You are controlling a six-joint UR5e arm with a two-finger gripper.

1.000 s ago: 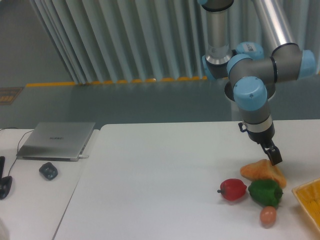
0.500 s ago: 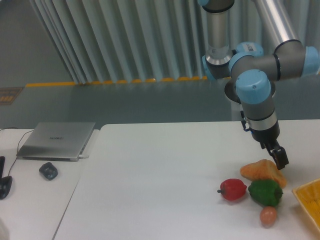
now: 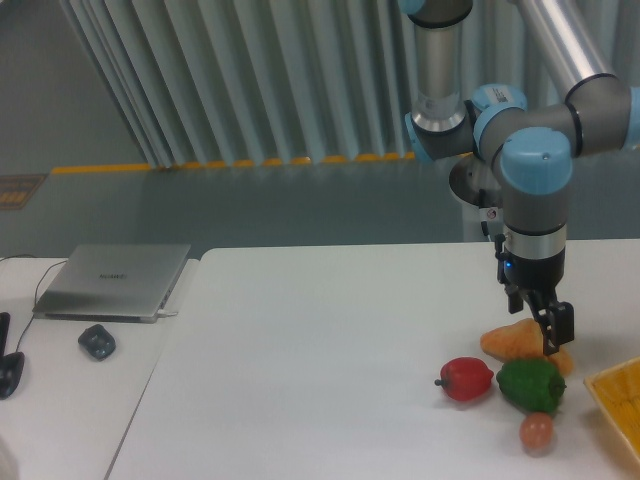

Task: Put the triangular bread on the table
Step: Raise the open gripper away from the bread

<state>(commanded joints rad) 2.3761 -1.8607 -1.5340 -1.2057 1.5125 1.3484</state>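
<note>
Nearest: small egg-shaped item (image 3: 536,431). Then green pepper (image 3: 531,385) and red pepper (image 3: 466,379). Behind, triangular bread (image 3: 512,341) resting on the table (image 3: 320,340), touching the green pepper. Gripper (image 3: 555,338) sits at its right end; it is open, not clamping the bread. Open tabletop lies leftward; yellow tray (image 3: 620,400) crowds the right edge.

No readable text, labels, brands or numbers anywhere. Laptop (image 3: 112,279) lid carries small mark at centre (too blurred to read). Arm joint bears tiny red-and-white sticker, illegible. Blue joint cap shows faint pale patch, cannot tell if lettering.
</note>
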